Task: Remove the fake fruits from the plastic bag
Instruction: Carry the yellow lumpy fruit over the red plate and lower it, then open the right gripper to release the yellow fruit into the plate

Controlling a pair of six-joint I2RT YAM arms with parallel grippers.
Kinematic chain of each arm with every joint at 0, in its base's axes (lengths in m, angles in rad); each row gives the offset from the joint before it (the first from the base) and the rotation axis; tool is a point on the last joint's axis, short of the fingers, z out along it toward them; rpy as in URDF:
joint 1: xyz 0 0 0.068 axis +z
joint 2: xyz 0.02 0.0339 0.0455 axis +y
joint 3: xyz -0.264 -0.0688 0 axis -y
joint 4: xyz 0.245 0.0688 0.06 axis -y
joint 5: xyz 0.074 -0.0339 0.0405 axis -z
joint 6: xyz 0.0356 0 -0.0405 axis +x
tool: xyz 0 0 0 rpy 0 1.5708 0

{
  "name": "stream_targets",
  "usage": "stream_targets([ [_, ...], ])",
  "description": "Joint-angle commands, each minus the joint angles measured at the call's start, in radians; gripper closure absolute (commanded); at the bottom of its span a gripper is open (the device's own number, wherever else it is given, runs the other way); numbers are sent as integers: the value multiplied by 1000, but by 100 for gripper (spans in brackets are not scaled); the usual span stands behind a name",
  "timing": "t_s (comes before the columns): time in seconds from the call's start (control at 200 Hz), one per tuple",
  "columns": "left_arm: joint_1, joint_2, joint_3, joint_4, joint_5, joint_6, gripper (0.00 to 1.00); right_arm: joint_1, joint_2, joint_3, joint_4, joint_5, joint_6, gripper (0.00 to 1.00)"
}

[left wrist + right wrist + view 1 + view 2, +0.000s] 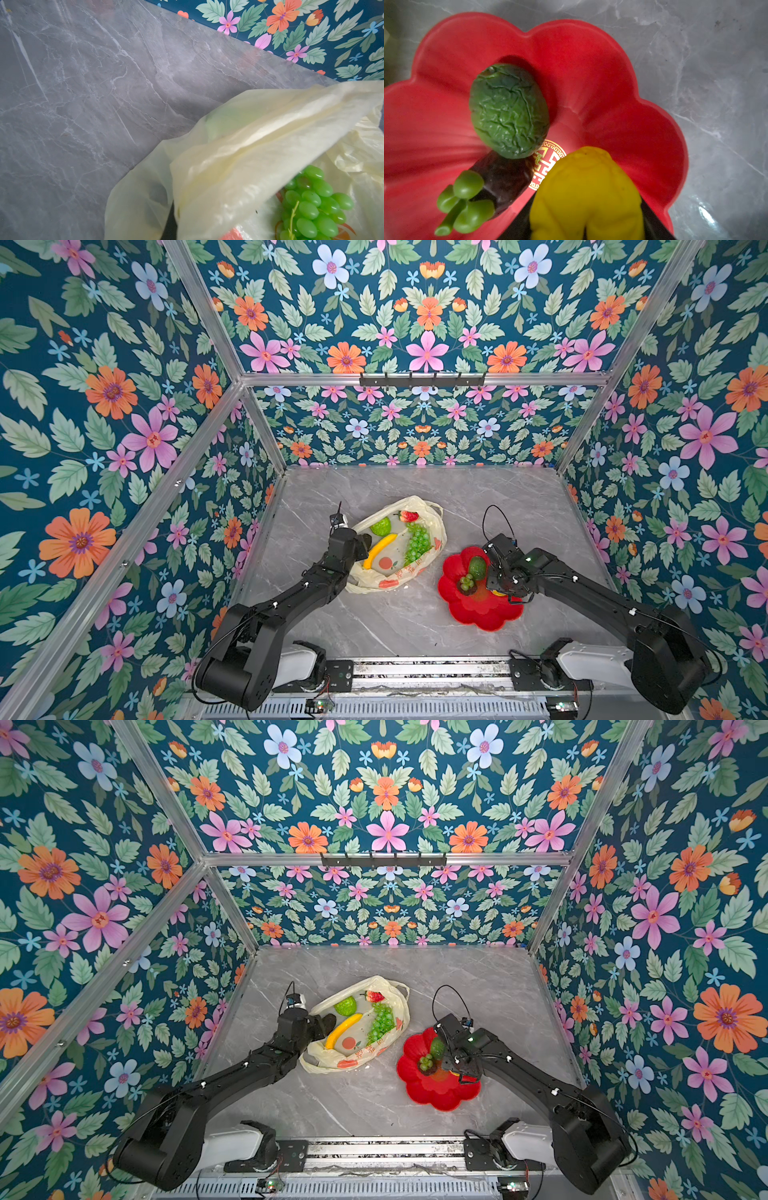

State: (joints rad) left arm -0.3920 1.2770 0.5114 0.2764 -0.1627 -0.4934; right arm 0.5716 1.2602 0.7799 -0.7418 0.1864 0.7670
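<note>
In both top views we see the plastic bag (368, 578) lying open on the table (415, 635), with banana (378, 549), grapes (417, 543), strawberry (409, 515) and a lime-green fruit (380, 526) inside and bare marble all round; the red plate (478, 614) sits near its right, not touching. The left gripper (365, 542) clamps the bag's left rim. Left wrist view: raised bag film hides part of the grapes. Right wrist view: the right gripper (588, 199) grasps a yellow bell pepper (583, 170) over the plate, avocado (508, 112) just beside.
</note>
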Motion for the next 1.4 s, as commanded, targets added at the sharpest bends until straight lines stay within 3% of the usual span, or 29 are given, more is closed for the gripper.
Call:
stream_targets([
  [0.0, 1, -4, 6, 12, -8, 6, 100, -7, 28, 0, 45, 4, 5, 42],
  [0.655, 1, -1, 9, 9, -13, 7, 100, -15, 138, 4, 136, -11, 2, 40],
  [1.395, 2, -1, 9, 9, -12, 7, 100, -14, 110, 21, 100, -13, -6, 27],
])
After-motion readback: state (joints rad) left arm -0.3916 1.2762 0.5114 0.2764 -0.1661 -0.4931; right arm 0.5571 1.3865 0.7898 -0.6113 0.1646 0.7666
